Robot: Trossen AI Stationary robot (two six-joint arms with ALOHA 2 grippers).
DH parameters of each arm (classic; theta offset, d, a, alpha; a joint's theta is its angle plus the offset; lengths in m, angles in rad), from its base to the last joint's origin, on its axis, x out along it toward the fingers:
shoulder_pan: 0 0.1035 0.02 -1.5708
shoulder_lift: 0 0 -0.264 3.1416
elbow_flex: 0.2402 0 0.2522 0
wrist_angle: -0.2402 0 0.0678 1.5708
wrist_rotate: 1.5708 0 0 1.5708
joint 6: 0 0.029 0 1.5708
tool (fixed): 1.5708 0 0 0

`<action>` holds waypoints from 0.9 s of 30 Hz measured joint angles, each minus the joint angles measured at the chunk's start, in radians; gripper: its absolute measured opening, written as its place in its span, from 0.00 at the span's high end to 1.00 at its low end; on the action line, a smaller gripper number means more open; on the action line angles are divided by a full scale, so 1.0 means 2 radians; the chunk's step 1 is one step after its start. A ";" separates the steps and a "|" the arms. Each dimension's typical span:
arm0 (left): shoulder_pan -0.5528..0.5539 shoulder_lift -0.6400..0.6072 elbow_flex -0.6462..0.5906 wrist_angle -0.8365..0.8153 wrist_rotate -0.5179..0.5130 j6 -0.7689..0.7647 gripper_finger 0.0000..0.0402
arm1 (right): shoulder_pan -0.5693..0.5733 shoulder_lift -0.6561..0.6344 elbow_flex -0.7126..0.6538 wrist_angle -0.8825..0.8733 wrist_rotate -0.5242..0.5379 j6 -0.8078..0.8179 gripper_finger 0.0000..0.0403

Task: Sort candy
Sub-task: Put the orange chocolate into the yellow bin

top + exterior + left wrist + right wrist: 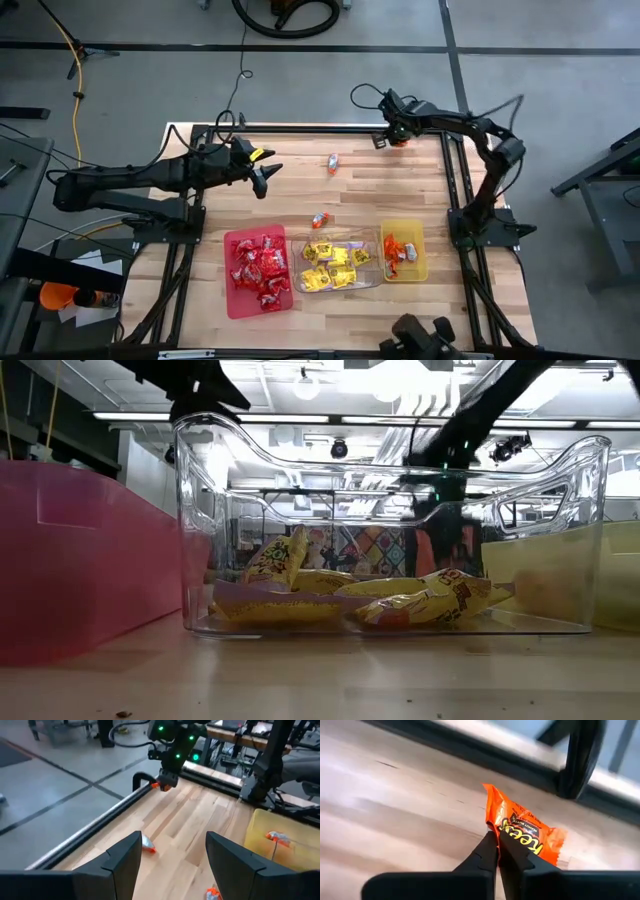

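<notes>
Seen from above, three trays are lined up along the near side of the table [420,180], seemingly one per colour: a red tray [233,296] heaped with red candy, a clear tray [372,281] with yellow candy [330,266], and a yellow tray [420,268] with about two orange packets. Two loose packets [332,162] are left on the bare wood, and the right gripper [393,139] is set at the far edge. At table height, yellow packets are seen through the clear tray. From the left wrist, the left gripper [172,852] is held spread, hovering high above the table. From the right wrist, the right fingers are pressed together on an orange packet [525,832], judged bound for the yellow tray.
</notes>
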 joint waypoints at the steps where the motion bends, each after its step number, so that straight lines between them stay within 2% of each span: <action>1: 0.000 -0.003 0.000 0.003 0.000 0.005 0.49 | 0.006 -0.016 0.000 0.001 0.000 -0.003 0.99; 5: 0.000 -0.018 0.000 0.001 0.004 0.030 0.49 | 0.038 -0.094 0.000 0.014 -0.022 -0.020 0.99; 11: 0.000 -0.034 0.000 0.003 0.005 0.066 0.49 | 0.110 -0.204 0.000 0.075 -0.173 -0.061 1.00; 14: 0.000 -0.034 0.000 0.002 0.028 0.066 0.49 | 0.159 -0.239 0.000 0.096 -0.213 -0.034 1.00; 18: 0.000 -0.034 0.000 0.004 0.075 0.053 0.49 | 0.238 -0.264 0.000 0.098 -0.212 0.003 1.00; 21: -0.002 -0.033 0.000 0.011 0.094 0.033 0.49 | 0.300 -0.266 0.000 0.098 -0.185 0.015 1.00; 24: -0.006 -0.033 0.000 0.014 0.096 0.009 0.49 | 0.353 -0.266 0.000 0.097 -0.155 0.015 1.00; 27: -0.012 -0.033 0.000 0.015 0.094 -0.023 0.49 | 0.389 -0.276 0.000 0.068 -0.159 0.023 1.00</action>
